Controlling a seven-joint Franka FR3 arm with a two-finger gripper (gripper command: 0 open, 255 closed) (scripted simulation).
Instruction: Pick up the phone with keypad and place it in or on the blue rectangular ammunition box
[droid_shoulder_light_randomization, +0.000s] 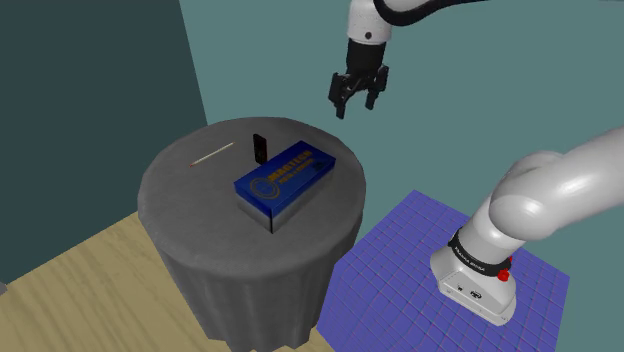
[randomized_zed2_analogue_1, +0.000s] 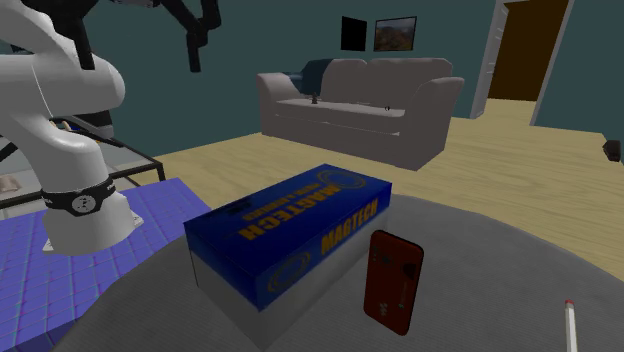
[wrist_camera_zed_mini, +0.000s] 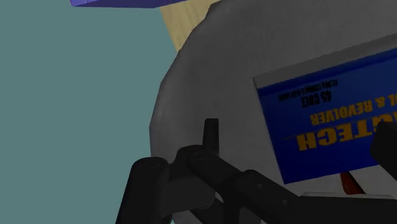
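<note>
Gripper (droid_shoulder_light_randomization: 356, 106) hangs above the table (droid_shoulder_light_randomization: 180, 190) edge, fingers spread, empty. Phone (randomized_zed2_analogue_1: 393, 281) stands upright just beside the blue box (randomized_zed2_analogue_1: 290, 235). The second exterior view shows it dark red; the shoulder view renders it black.

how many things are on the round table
3: a blue box in the middle, a phone standing upright beside it, a thin white stick lying apart toward the shoulder view's left.
</note>
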